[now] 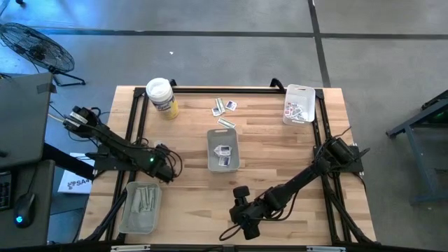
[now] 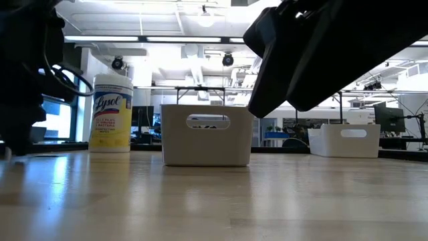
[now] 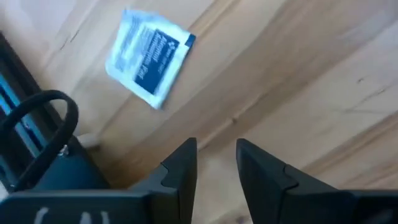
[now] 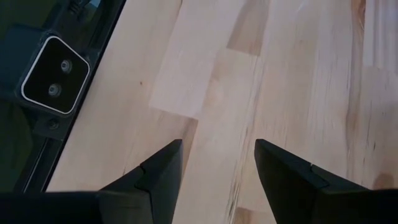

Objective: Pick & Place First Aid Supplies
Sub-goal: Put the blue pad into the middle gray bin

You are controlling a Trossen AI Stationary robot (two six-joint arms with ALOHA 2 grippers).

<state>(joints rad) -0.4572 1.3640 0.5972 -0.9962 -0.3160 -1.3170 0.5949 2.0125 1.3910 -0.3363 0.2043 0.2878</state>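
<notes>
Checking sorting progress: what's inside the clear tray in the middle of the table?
The middle tray holds a few squarish white packets with dark print, seen from above. Anything under them is hidden, and the low view shows only the tray's wall.

Left hand [image 3: 214, 165] hangs low with fingers slightly parted, empty; right hand [image 4: 217, 168] hovers, fingers about half open.

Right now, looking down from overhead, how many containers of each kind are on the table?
Clear plastic trays: 3
Round wipes tub: 1
Total: 4
</notes>
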